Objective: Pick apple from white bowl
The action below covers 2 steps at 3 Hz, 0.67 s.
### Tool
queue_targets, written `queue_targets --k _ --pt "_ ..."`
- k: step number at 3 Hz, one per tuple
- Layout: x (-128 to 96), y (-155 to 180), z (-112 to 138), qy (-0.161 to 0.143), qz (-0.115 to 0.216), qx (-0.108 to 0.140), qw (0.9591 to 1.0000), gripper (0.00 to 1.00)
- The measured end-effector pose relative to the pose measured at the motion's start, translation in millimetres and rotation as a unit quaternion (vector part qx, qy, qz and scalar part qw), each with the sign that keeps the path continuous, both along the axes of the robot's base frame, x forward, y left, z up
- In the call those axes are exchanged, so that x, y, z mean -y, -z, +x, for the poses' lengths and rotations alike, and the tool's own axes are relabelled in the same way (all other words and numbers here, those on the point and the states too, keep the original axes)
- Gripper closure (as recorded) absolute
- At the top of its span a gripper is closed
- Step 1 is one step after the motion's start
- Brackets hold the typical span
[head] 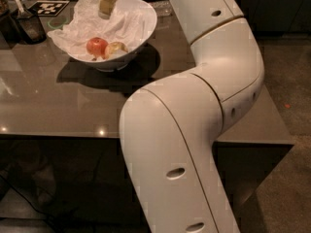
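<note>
At the far left of the desk (48,106), the apple (96,46) lies low in the white bowl (146,30), just beside a paler lump (115,48) on its right. My tool (109,1) hangs above the bowl's far side, so the apple lies below it, nearward and slightly left. The tool seems cut off by the frame's top, and I cannot tell whether it is released or clenched.

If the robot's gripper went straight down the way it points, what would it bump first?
Probably the crumpled white paper in the white bowl, just behind the apple. The gripper hangs above it, pointing down, though depth is unclear.
</note>
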<state>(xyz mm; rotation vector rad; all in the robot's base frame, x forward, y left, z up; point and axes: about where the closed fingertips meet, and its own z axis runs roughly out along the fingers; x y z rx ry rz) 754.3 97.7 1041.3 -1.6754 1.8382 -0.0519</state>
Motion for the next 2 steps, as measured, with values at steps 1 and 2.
queue_targets --k 1,2 --pt "0.0 0.0 0.0 0.0 0.0 0.0 1.0 0.0" --pt "0.0 0.0 0.0 0.0 0.0 0.0 1.0 0.04"
